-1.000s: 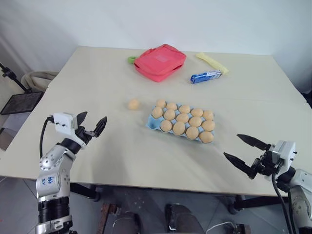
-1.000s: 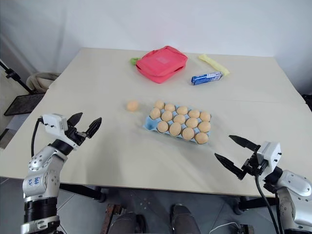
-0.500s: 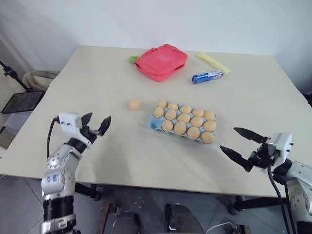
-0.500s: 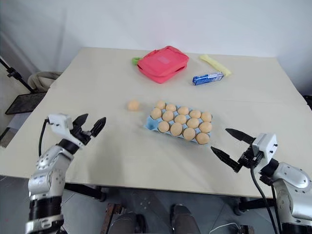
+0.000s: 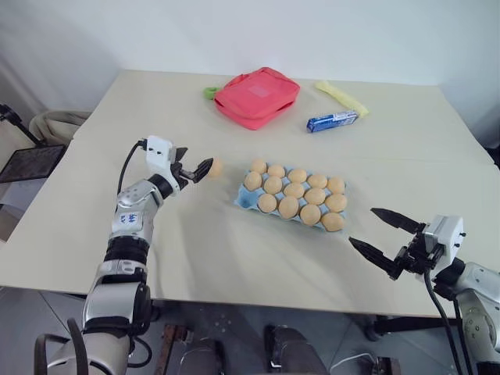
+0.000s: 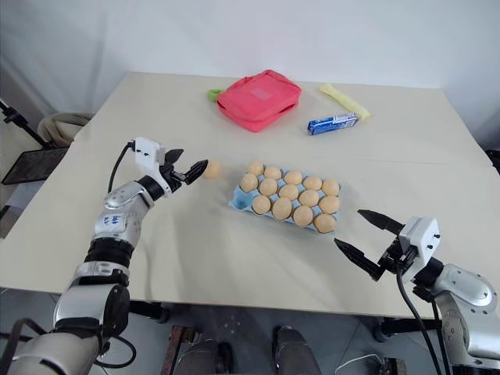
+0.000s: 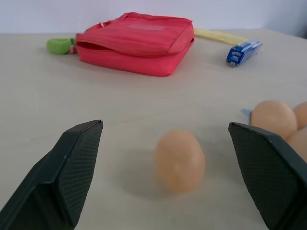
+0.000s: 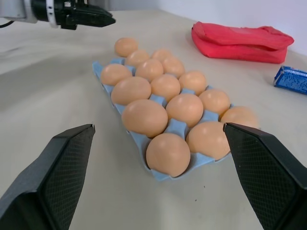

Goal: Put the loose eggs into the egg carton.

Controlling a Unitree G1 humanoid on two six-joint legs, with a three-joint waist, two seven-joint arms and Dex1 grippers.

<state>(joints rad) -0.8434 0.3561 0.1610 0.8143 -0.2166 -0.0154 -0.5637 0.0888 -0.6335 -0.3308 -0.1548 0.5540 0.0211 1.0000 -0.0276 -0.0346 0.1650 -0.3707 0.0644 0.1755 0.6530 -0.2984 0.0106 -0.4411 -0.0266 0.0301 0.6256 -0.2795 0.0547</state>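
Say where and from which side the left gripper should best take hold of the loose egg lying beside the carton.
Probably across its middle, coming in level from the robot's left. The loose egg lies alone on bare table, apart from the egg carton, with room on both flanks. The left gripper already points at it, open, one finger on each side in the left wrist view. Its smooth, rounded shape would likely slip if pinched nearer an end.

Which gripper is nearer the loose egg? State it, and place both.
Left. The left gripper is open right beside the loose egg, its fingers not yet around it. The right gripper hangs open at the table's near edge, beyond the egg carton.
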